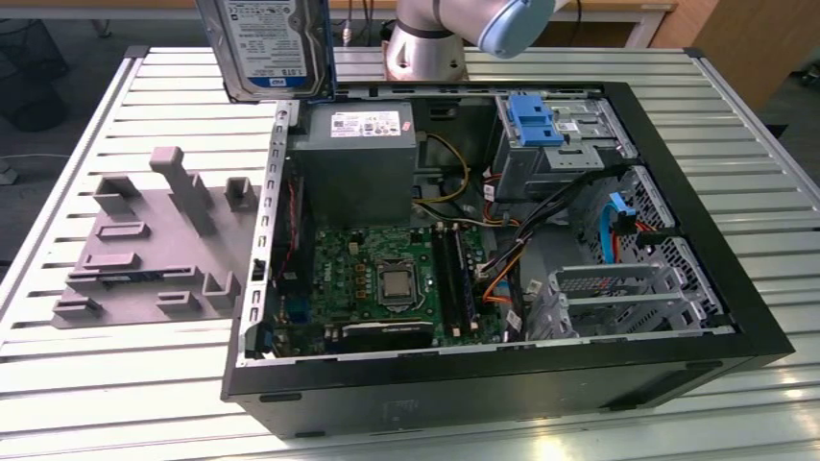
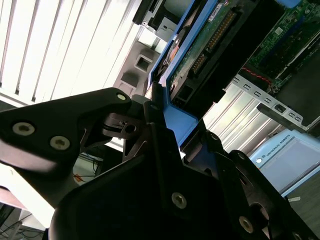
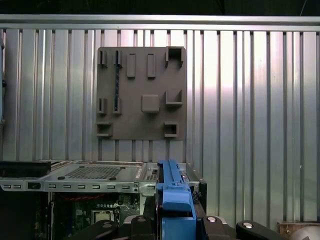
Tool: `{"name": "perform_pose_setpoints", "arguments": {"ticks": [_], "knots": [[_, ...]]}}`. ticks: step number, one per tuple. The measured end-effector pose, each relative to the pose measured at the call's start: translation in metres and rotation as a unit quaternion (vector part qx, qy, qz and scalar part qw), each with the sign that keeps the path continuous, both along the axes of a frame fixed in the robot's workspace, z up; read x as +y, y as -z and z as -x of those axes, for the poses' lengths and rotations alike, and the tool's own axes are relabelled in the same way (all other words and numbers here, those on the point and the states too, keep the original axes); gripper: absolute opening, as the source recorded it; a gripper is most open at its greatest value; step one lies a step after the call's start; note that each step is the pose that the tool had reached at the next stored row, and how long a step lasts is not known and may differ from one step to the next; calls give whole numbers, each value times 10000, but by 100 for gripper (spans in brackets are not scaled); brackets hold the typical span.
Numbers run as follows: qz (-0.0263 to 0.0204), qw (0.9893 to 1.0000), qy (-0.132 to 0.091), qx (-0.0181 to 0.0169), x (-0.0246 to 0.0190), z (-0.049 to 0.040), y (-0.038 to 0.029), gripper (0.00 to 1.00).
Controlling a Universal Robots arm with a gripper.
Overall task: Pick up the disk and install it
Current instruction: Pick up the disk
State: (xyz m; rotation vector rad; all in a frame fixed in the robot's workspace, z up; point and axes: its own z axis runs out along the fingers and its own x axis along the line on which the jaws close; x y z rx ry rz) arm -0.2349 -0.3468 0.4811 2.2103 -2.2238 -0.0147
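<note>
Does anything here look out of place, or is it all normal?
One thing stands out: the disk hangs upright in the air just outside the open computer case, clamped by the end effector and not seated in a bay inside. Nothing looks spilled or broken.

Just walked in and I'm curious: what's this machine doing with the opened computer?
A robot arm holds the disk, a hard drive in a blue frame, clamped in its pincer. In the exterior view the drive hangs upright above the far corner of the open computer case. It is not yet installed in the case.
</note>
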Motion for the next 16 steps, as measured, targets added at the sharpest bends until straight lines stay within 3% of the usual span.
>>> {"name": "perform_pose_setpoints", "arguments": {"ticks": [16], "knots": [[0,10000,0,0,0,-87,0,36]]}}
